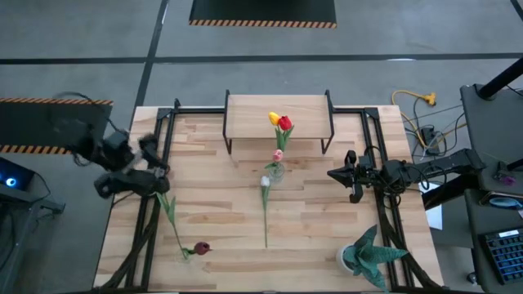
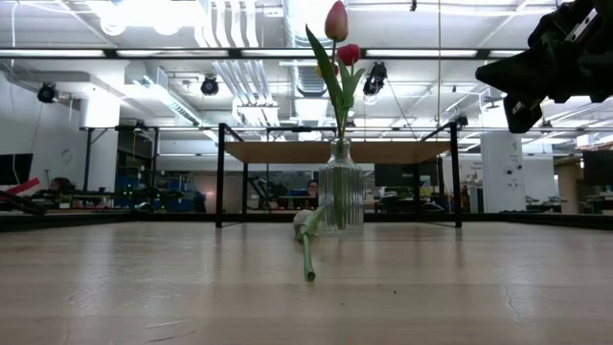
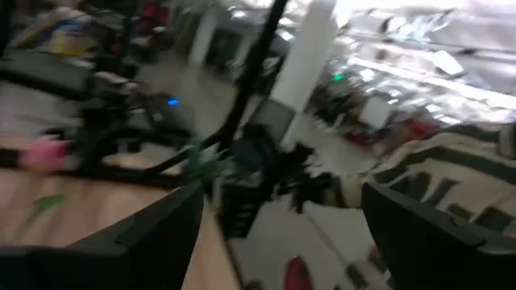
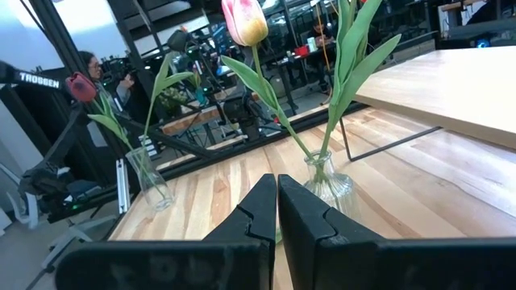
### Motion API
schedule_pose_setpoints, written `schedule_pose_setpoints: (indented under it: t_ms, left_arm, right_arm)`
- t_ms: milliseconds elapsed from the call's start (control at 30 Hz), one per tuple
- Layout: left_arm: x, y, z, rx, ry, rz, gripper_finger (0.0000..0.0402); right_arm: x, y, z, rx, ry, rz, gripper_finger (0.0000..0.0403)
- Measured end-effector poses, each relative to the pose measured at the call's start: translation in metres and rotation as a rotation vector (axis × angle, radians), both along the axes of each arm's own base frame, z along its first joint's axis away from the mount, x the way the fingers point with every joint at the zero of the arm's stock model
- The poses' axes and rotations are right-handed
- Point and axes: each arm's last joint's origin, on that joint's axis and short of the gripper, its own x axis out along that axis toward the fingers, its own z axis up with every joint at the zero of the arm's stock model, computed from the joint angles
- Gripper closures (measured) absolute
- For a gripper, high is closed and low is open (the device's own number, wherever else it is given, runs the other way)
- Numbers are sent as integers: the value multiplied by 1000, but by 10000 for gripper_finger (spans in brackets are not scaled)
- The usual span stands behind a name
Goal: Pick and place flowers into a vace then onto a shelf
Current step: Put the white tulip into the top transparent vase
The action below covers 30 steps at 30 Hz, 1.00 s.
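Note:
A ribbed clear vase (image 1: 276, 171) (image 2: 340, 196) (image 4: 326, 187) stands in front of the shelf (image 1: 278, 114) (image 2: 287, 151) and holds yellow, red and pink tulips (image 1: 280, 122). A white tulip (image 1: 265, 204) (image 2: 306, 244) lies on the table, its head by the vase's foot. A maroon tulip (image 1: 200, 247) (image 4: 81, 85) near the near left corner stands with its lower end in a small clear glass (image 4: 151, 187). My left gripper (image 1: 157, 181) (image 3: 278, 234) is open beside the top of its green stem. My right gripper (image 1: 333, 174) (image 4: 276, 211) is shut and empty, raised to the right of the vase.
A spiky teal potted plant (image 1: 372, 255) stands at the near right corner. Black frame rails (image 1: 151, 220) run along both table sides. Bare planks lie between the white tulip and the right rail. A person (image 4: 87, 64) shows in the room beyond.

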Motion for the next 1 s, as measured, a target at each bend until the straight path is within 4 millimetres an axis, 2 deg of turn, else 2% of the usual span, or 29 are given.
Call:
schedule_pose_setpoints:
  t_ms: [200, 433, 767, 1000]
  left_arm:
    - [-17, 13, 15, 17, 174, 44, 81]
    - [-6, 4, -8, 47, 371, 26, 81]
    - [-5, 2, -33, -39, 466, -3, 81]
    - [-1, -1, -46, -16, 505, 1, 81]
  right_arm:
    - [0, 0, 0, 18, 0, 1, 394]
    - [0, 0, 0, 18, 3, 1, 394]
    - [0, 0, 0, 17, 3, 1, 394]
    - [0, 0, -1, 17, 3, 1, 394]
